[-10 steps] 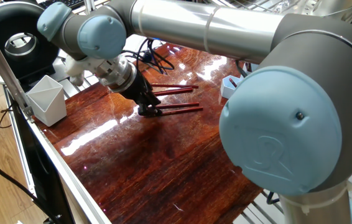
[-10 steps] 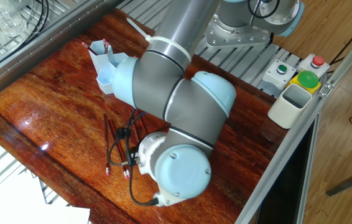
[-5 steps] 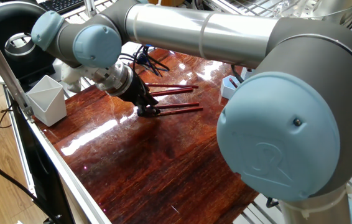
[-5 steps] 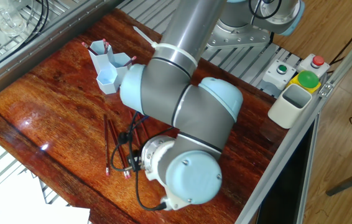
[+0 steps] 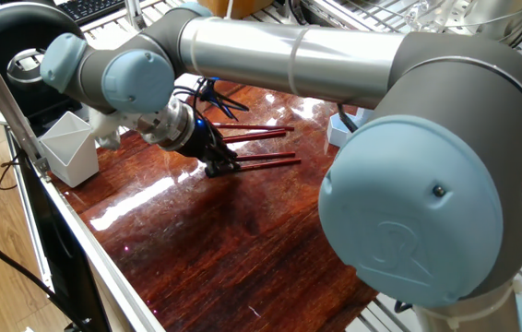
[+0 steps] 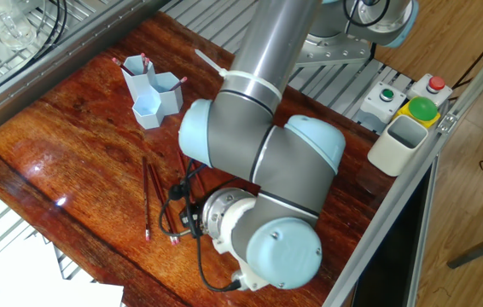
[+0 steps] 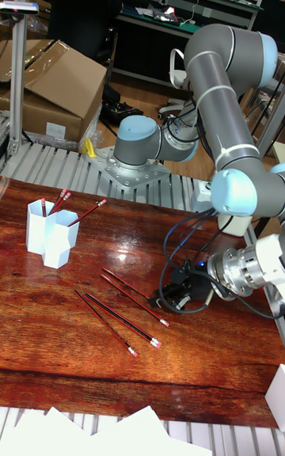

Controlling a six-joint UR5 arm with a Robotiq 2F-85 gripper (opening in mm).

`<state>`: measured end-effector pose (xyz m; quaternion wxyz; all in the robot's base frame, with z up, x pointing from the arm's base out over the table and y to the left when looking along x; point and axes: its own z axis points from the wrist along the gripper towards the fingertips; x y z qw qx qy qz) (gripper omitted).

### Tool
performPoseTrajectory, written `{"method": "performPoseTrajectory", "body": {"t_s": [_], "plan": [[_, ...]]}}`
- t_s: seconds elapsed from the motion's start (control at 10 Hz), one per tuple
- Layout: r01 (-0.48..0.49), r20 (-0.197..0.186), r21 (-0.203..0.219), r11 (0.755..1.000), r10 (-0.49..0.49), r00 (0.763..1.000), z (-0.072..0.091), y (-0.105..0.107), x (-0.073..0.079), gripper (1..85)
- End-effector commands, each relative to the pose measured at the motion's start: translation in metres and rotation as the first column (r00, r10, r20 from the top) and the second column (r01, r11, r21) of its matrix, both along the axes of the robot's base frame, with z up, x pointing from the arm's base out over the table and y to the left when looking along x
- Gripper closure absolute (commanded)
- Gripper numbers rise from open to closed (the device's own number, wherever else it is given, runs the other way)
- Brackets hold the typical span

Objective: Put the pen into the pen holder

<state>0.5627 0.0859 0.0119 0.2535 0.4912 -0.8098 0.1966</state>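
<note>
Four dark red pens lie on the wooden table; two of them (image 5: 266, 161) lie close together and two more lie behind them. The tall fixed view shows them as long thin pens (image 7: 120, 316) with pink ends. My gripper (image 5: 219, 167) is tilted low, its black fingertips down at the near ends of the two close pens. The jaw gap is hidden, so any hold on a pen is unclear. The light blue pen holder (image 7: 49, 231) stands far left with several pens in it, well apart from my gripper (image 7: 171, 298). It is also visible as the pen holder (image 6: 151, 92).
A pale grey-white angular cup (image 5: 67, 148) stands at the table's edge near the gripper. A button box (image 6: 419, 101) sits beside that cup (image 6: 395, 143). Loose cables hang off the wrist. White paper sheets (image 7: 119, 432) lie past the table's near edge.
The wrist has swung and tilted lower toward the grey cup's side while the fingertips stayed at the pens' ends. The pens have not moved.
</note>
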Motion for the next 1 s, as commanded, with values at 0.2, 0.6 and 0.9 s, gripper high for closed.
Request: {"method": "performPoseTrajectory", "body": {"t_s": [0.2,0.6,0.9], "plan": [[0.007,-0.012,-0.034,0.999,-0.007,1.0,-0.007,-0.001,-0.007,54.0],[0.009,-0.026,-0.059,0.998,-0.011,1.0,-0.008,-0.003,-0.012,54.7],[0.044,0.026,-0.025,0.999,-0.044,0.999,-0.02,0.008,-0.01,82.7]]}}
